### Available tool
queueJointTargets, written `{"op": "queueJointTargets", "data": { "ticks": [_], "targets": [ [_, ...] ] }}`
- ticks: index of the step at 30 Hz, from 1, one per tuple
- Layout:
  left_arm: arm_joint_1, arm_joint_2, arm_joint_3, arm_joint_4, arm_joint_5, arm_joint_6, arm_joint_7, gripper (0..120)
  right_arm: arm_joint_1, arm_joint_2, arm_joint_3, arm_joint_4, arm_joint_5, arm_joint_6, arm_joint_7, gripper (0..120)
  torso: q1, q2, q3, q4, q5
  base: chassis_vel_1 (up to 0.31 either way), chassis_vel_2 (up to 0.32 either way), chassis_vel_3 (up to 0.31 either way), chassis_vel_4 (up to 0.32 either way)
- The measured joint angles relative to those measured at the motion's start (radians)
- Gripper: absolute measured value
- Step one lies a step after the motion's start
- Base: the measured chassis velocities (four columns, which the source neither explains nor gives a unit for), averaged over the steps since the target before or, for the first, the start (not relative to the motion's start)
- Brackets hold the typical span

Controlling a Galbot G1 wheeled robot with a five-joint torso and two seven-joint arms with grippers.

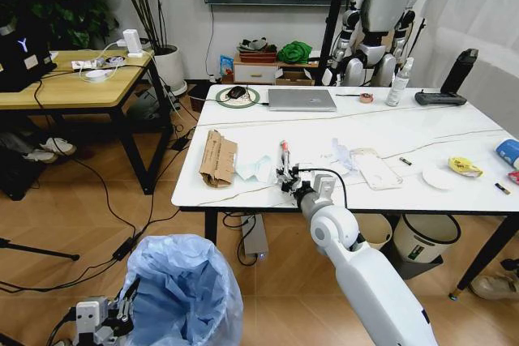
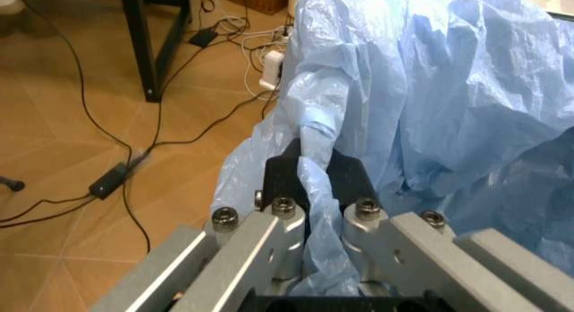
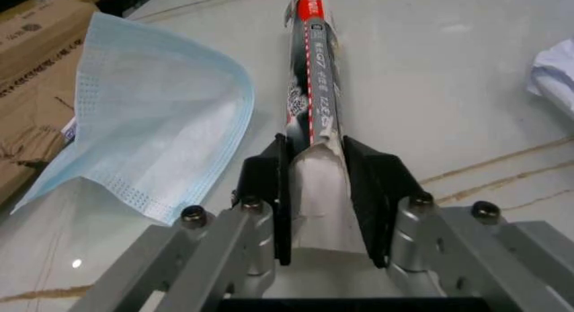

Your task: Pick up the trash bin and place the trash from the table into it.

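Trash bin (image 1: 185, 291) held by its bag in left pincer (image 2: 314, 184); right pincer (image 3: 316, 191) clamps a wrapper (image 3: 312, 76) on table (image 1: 340, 127).

The trash bin (image 1: 185, 291) is cut off by the head view's bottom edge, its body hidden under the blue bag. At the surface's (image 1: 324, 131) right edge a blue cup (image 1: 509, 151) is cropped.

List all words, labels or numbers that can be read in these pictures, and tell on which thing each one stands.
Nothing can be read with certainty.
Long wrapper between the right gripper fingers: print on red and black bands, too blurred.
Cardboard piece: dark printed lines, too small.
Blue mask, trash bin bag held by the left gripper: no text.
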Motion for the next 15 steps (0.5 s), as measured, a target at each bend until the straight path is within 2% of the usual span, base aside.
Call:
{"op": "queueJointTargets", "data": {
  "ticks": [2, 6, 11, 15],
  "targets": [
    [-0.001, 0.006, 0.002, 0.000, -0.001, 0.000, 0.000, 0, -0.004, -0.002, 0.001, 0.003, -0.002, 0.001, -0.001, 17, 0.000, 0.000, 0.000, 0.0000, 0.0001, 0.000, 0.000, 0.000, 0.000],
    [-0.007, 0.027, 0.010, 0.001, -0.012, 0.002, -0.002, 0, -0.022, -0.012, 0.012, 0.022, -0.006, 0.006, -0.002, 1, 0.000, 0.000, 0.000, -0.0001, 0.0001, 0.000, 0.000, 0.000, 0.000],
    [-0.019, 0.047, 0.021, 0.000, -0.030, 0.011, -0.007, 0, -0.033, -0.019, 0.044, 0.033, -0.008, 0.043, -0.022, 0, 0.000, 0.000, 0.000, 0.0000, 0.0002, 0.000, 0.000, 0.000, 0.000],
    [-0.055, 0.063, 0.050, 0.008, -0.071, 0.032, -0.016, 0, -0.054, -0.038, 0.088, 0.083, 0.059, 0.198, -0.125, 0, 0.000, 0.000, 0.000, -0.0002, 0.0000, 0.000, 0.000, 0.000, 0.000]
  ]
}}
